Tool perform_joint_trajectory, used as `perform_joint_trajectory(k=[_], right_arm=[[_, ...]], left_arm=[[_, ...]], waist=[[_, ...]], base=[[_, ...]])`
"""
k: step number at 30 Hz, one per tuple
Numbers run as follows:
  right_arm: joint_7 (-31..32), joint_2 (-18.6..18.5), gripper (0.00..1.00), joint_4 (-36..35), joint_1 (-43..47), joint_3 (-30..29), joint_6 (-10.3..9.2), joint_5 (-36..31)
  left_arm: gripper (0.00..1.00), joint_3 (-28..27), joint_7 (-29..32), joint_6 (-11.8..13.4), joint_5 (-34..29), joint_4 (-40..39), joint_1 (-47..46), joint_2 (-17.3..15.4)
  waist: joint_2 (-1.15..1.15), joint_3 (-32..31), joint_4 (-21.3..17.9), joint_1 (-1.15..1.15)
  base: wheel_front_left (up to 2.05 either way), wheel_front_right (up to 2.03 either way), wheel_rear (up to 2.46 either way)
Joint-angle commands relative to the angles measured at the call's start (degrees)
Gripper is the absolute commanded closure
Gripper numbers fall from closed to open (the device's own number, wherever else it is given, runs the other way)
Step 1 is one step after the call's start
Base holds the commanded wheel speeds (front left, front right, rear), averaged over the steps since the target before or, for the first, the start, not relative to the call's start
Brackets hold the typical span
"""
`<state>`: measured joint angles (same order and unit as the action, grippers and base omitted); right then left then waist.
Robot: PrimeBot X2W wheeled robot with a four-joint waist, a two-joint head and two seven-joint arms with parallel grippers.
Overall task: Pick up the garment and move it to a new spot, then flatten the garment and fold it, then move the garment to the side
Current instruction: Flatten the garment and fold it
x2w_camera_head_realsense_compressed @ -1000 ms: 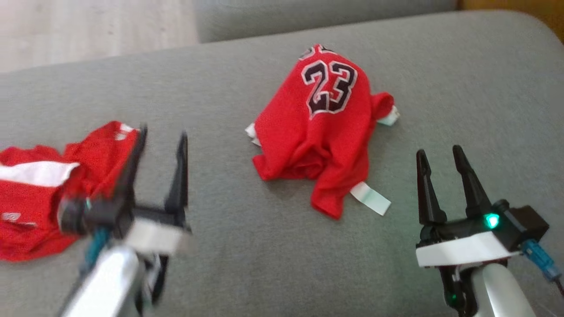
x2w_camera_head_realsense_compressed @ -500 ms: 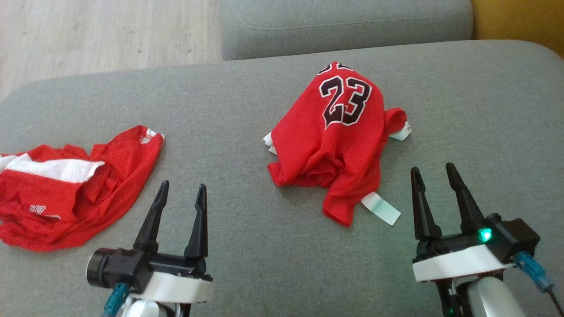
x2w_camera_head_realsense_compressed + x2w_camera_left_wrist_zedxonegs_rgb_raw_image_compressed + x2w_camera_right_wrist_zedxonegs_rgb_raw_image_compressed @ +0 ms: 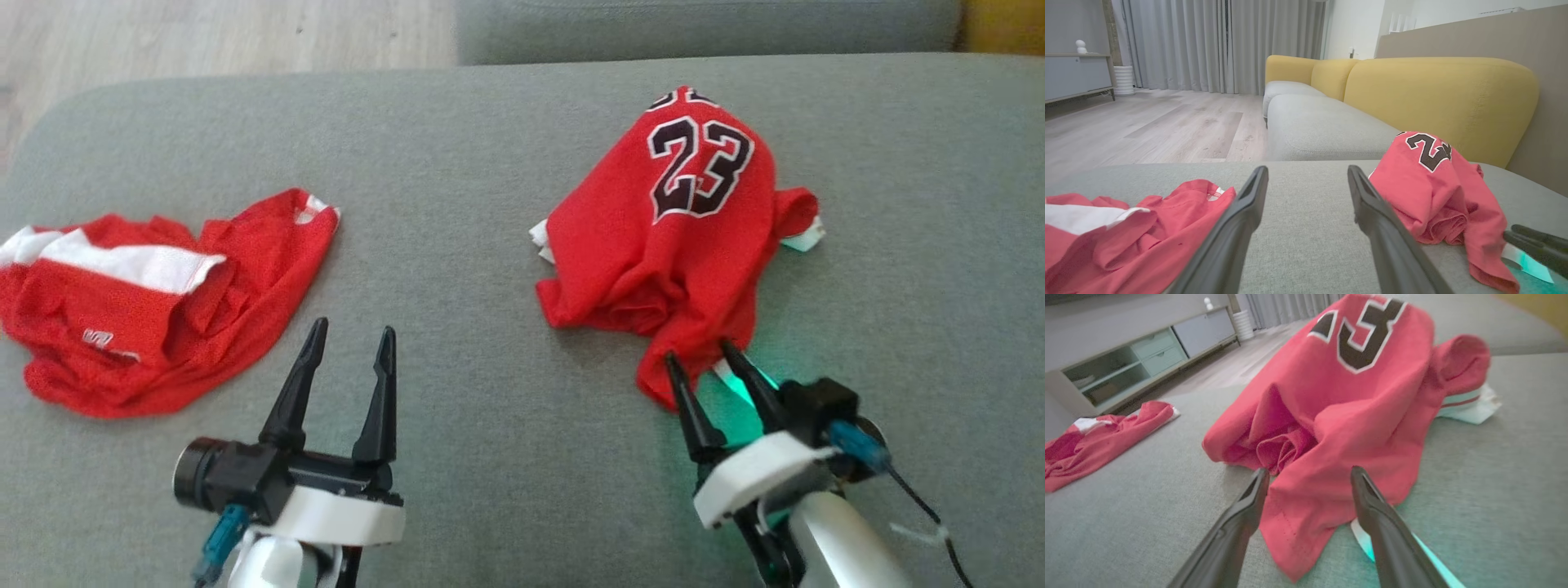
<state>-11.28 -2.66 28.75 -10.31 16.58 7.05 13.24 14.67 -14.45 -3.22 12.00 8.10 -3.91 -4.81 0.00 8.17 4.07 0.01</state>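
Two red garments are seen on one grey seat cushion (image 3: 473, 204): one jersey (image 3: 678, 237) numbered 23 is heaped toward the far right part, and one second red garment (image 3: 163, 310) with a white band is crumpled by the left edge, the two lying well apart. Two grippers are counted, both with jaws spread and nothing gripped. The left gripper (image 3: 353, 327) is placed over bare cushion by the near edge, just beside the second red garment, while the right gripper (image 3: 697, 351) is set at the jersey's near hem, its two fingers straddling the lowest flap.
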Motion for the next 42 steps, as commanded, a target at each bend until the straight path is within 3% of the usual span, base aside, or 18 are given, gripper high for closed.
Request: perform_joint_trajectory(k=[1, 12, 13, 14, 18, 23, 32, 39, 40, 41, 42], right_arm=[[0.2, -0.2, 0.00, -0.6, -2.0, 1.8, 0.44, 0.6], [2.8, -0.2, 0.00, 15.2, -10.1, 6.3, 0.44, 0.5], [2.8, -0.2, 0.65, 16.0, -10.5, 6.5, 0.44, 0.2], [2.6, -0.2, 1.00, 16.6, -11.0, 6.5, 0.44, -0.4], [0.2, -0.2, 1.00, 18.3, -12.4, 3.2, 0.44, -2.3], [-2.6, -0.2, 1.00, 18.5, -13.6, -9.1, 0.44, -7.8], [-2.3, -3.9, 1.00, 8.0, -14.7, -34.5, 0.44, -20.4], [0.6, -4.7, 1.00, 1.9, -16.8, -44.1, 0.44, -26.3], [0.6, -4.6, 0.58, 1.0, -17.1, -45.3, 0.44, -27.5], [0.5, -4.3, 0.00, 0.1, -17.4, -46.7, 0.44, -28.6], [0.4, -3.9, 0.00, -0.5, -17.6, -47.6, 0.44, -29.5]], left_arm=[[0.00, -2.2, -0.5, -0.3, -0.6, -1.4, -2.6, 0.1], [0.00, -3.8, -0.5, -1.8, -1.7, -0.5, -3.4, 1.4], [0.00, -4.1, -0.5, -1.8, -1.8, -0.6, -3.2, 1.5], [0.00, -4.4, -0.5, -1.9, -1.8, -0.5, -3.1, 1.5], [0.00, -5.3, -0.5, -2.1, -2.1, -0.5, -2.9, 1.7], [0.00, -6.1, -0.5, -2.4, -2.3, -0.8, -3.0, 1.8], [0.00, -5.8, -0.5, -2.3, -2.1, -1.6, -2.6, 1.9], [0.00, -5.0, -0.5, -1.9, -1.4, -1.9, -2.6, 1.9], [0.00, -4.9, -0.5, -1.9, -1.3, -1.9, -2.6, 1.9], [0.00, -4.8, -0.5, -1.9, -1.2, -1.9, -2.7, 1.9], [0.00, -4.7, -0.5, -1.9, -1.1, -1.8, -2.7, 1.9]], waist=[[0.00, 0.6, 0.8, -0.01], [0.00, 1.7, 3.4, -0.01], [0.00, 1.7, 3.2, -0.01], [0.00, 1.7, 2.9, -0.01], [0.00, 1.5, 1.0, -0.01], [0.00, 0.7, -2.2, -0.01], [0.00, -0.3, -5.2, -0.01], [0.00, -0.1, -5.1, -0.01], [0.00, 0.0, -5.0, -0.01], [0.00, 0.0, -4.9, -0.01], [0.00, 0.1, -4.8, -0.01]], base=[[0.00, 0.00, 0.00], [0.00, 0.00, 0.00], [0.00, 0.00, 0.00], [0.00, 0.00, 0.00], [0.00, 0.00, 0.00], [0.00, 0.00, 0.00], [0.00, 0.00, 0.00], [0.00, 0.00, 0.00], [0.00, 0.00, 0.00], [0.00, 0.00, 0.00], [0.00, 0.00, 0.00]])
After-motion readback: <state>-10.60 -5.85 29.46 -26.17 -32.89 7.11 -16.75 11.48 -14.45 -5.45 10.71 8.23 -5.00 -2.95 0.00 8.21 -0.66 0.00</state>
